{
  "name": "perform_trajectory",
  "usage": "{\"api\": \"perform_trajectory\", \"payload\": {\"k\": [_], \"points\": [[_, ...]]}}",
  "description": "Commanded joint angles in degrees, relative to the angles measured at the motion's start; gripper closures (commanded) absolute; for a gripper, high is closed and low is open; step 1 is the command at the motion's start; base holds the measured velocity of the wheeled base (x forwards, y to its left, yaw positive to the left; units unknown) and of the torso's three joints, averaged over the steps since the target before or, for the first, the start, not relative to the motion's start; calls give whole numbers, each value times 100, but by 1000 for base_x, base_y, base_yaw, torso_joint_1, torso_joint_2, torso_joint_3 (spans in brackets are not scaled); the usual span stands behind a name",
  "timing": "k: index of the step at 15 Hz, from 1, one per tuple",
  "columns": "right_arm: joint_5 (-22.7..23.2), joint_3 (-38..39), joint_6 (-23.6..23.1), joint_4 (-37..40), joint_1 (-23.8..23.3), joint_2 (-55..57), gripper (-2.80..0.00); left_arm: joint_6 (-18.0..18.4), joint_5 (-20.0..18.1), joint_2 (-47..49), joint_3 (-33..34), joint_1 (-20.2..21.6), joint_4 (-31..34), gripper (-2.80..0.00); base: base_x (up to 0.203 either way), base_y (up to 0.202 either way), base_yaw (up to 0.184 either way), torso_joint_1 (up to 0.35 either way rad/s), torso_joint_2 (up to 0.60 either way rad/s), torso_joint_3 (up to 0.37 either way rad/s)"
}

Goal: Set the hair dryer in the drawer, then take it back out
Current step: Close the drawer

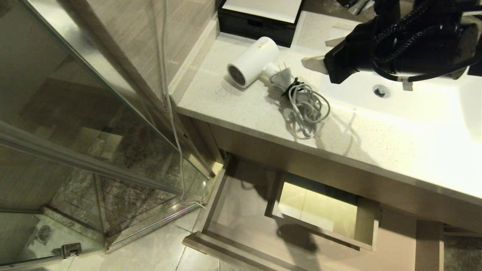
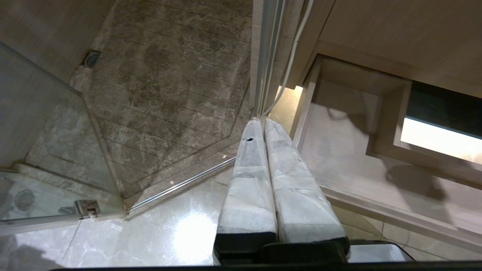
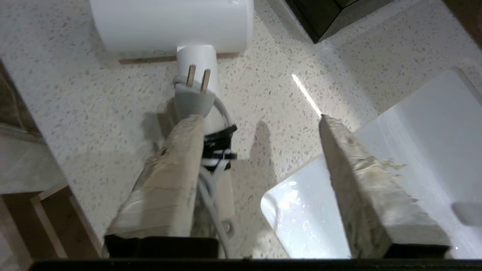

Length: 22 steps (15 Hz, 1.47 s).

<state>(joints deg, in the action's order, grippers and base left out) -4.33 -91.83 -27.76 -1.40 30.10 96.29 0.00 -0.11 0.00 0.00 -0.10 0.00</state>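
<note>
The white hair dryer [image 1: 252, 60] lies on its side on the speckled counter [image 1: 241, 109], its grilled end facing the counter's left edge. Its plug [image 1: 282, 73] and bundled white cord [image 1: 307, 107] lie beside it toward the sink. My right gripper [image 1: 322, 52] hovers open above the counter just right of the dryer, holding nothing. In the right wrist view one finger [image 3: 177, 169] covers part of the cord near the plug [image 3: 192, 98], below the hair dryer [image 3: 169, 22]. Below the counter the drawer [image 1: 241, 203] stands pulled out. My left gripper [image 2: 260, 122] is shut and parked over the floor beside the drawer [image 2: 339, 150].
A boxed cut-out [image 1: 320, 210] sits in the middle of the drawer. The white sink basin [image 1: 395, 105] lies right of the dryer. A black box [image 1: 260, 19] stands at the back of the counter. A glass shower door [image 1: 75, 131] and a hanging white cable [image 1: 169, 94] are on the left.
</note>
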Motion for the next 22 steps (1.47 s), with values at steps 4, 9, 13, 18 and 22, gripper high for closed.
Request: {"api": "perform_trajectory", "payload": {"k": [4, 9, 13, 18, 22], "points": [[-33, 1638, -54, 151, -97, -2176, 0, 0, 2, 0, 9, 1, 0, 0, 0, 0, 0, 0, 0, 0], [-631, 2722, -35, 648, -382, -3385, 0, 0, 2, 0, 9, 1, 0, 0, 0, 0, 0, -130, 69, -60], [-1062, 3132, 38, 1125, -976, -4130, 0, 0, 2, 0, 7, 1, 0, 0, 0, 0, 0, -307, 127, -164], [-1175, 3862, 52, 1107, -1642, -5097, 0, 0, 2, 0, 9, 1, 0, 0, 0, 0, 0, -285, 72, -208], [-1176, 4395, 60, 980, -2238, -5684, 0, 0, 2, 0, 9, 1, 0, 0, 0, 0, 0, -257, 15, -241]]}}
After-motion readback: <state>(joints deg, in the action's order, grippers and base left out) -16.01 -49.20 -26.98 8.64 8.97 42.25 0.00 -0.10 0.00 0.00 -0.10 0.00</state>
